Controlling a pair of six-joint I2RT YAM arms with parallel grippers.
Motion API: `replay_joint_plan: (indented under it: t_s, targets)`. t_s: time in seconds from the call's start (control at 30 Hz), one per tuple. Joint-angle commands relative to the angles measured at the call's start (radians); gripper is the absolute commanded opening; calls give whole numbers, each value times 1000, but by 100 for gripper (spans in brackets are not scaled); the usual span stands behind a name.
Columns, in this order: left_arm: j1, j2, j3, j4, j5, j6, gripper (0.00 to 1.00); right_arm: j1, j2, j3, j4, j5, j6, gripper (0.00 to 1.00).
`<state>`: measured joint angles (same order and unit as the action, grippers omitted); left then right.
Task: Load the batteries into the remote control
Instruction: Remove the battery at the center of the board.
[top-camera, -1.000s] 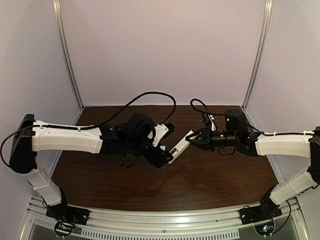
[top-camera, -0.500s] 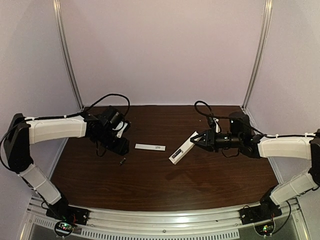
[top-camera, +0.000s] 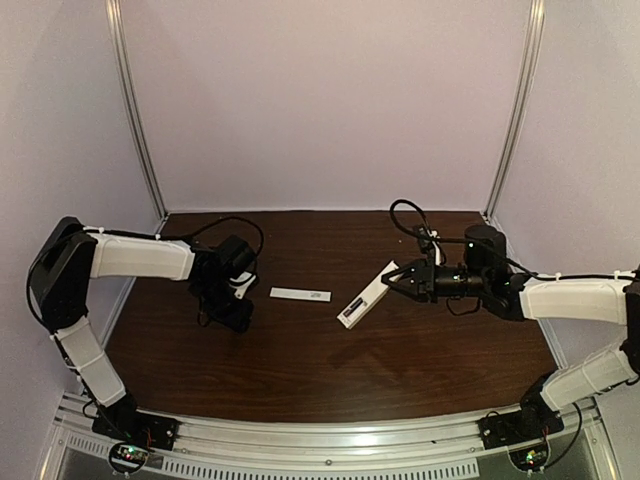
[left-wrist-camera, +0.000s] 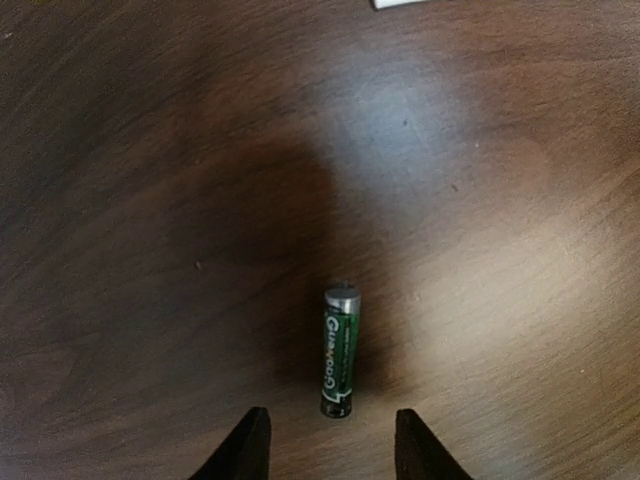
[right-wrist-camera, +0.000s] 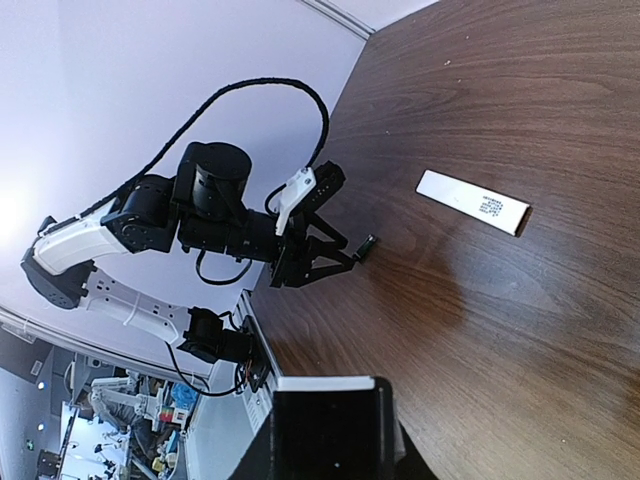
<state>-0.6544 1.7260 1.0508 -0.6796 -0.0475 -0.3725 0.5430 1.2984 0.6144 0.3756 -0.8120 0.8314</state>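
A slim green battery (left-wrist-camera: 340, 350) with a silver cap lies on the dark wood. My left gripper (left-wrist-camera: 333, 450) is low over it and open, one fingertip either side of the battery's near end, neither touching it. In the top view the left gripper (top-camera: 238, 318) hides the battery. The right wrist view shows that battery (right-wrist-camera: 367, 246) at the tips of the left gripper (right-wrist-camera: 345, 255). My right gripper (top-camera: 388, 281) is shut on the far end of the white remote control (top-camera: 360, 302), holding it slanted down toward the table's middle. The remote control (right-wrist-camera: 330, 415) appears end-on in the right wrist view.
A thin flat white strip (top-camera: 300, 294) with small print at one end lies on the table between the two grippers, also seen as the strip (right-wrist-camera: 472, 202) in the right wrist view. Metal frame posts (top-camera: 135, 110) and pale walls enclose the table.
My left arm has drawn back left from the remote and come down over the battery, its jaws narrowing. The flat white strip now lies on the table. The right gripper barely moved.
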Motion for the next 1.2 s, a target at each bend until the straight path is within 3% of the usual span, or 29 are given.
replay_joint_plan:
  t_s: [0.0,0.43,0.73,0.97,1.17]
  targets:
    - [7,19,-9,15,18,19,42,-6,-19,-12,42,-20,-18,0]
    - [9,70,-16,67,41,62,27,-8,31,-43,177,-71,90,0]
    - [6,61,-3,94,124,95,1,-11,62,-61,248,-92,164,0]
    - [-78,-62,125,47,216,155,0,-11,91,-82,266,-48,209,0]
    - [-191,-96,276,-29,322,196,0,0,145,-147,445,-30,292,0]
